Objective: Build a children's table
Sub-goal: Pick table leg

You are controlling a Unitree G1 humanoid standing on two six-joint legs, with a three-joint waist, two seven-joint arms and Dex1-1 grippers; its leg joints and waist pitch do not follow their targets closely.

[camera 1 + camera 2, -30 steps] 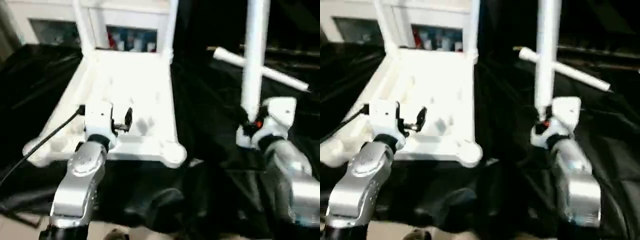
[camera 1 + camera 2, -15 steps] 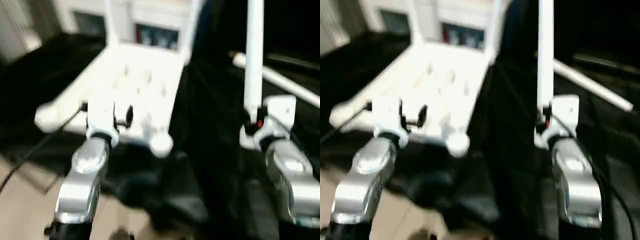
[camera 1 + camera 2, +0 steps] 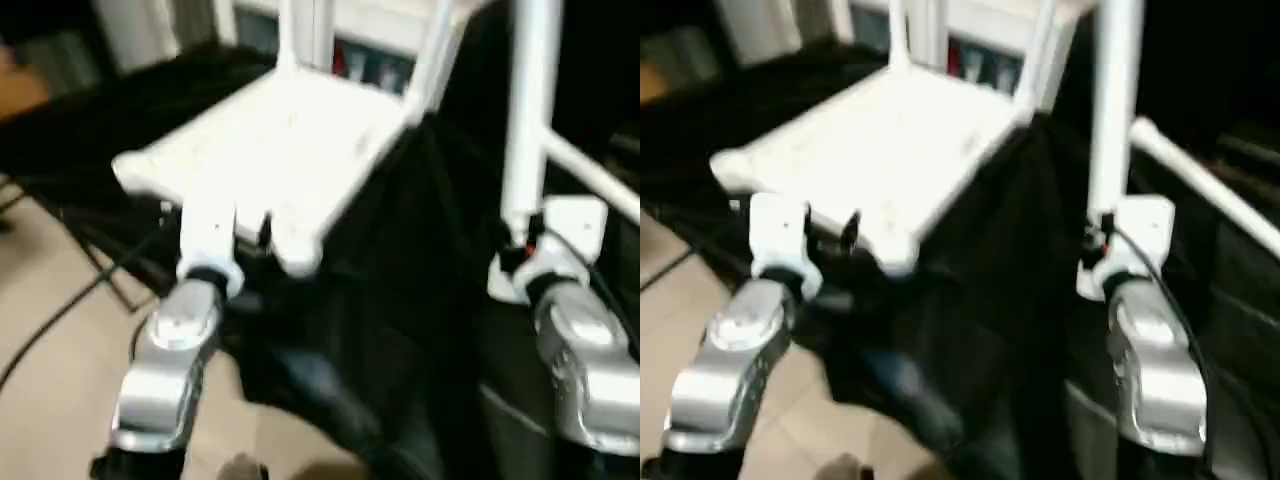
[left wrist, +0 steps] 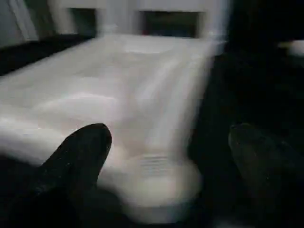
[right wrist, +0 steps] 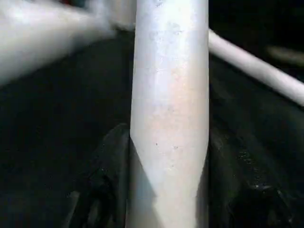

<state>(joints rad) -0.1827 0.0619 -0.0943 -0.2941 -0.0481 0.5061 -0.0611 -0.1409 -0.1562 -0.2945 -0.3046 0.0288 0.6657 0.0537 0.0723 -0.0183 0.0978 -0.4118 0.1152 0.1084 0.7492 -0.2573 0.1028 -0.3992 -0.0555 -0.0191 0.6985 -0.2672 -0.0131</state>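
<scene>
Right gripper clamps an upright white leg – left gripper, jaws wide and empty, hovers near the upturned tabletop's corner socket.

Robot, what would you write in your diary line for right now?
left claw: open, by tabletop corner | right claw: shut on leg, upright | spare leg: lying on black cloth

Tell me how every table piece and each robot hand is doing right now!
tabletop: upside down on the black cloth, two legs already standing in its far corners.
held leg: upright, clamped in the right gripper.
spare leg: lying on the cloth.
left gripper: open, empty, near the tabletop's corner.
</scene>
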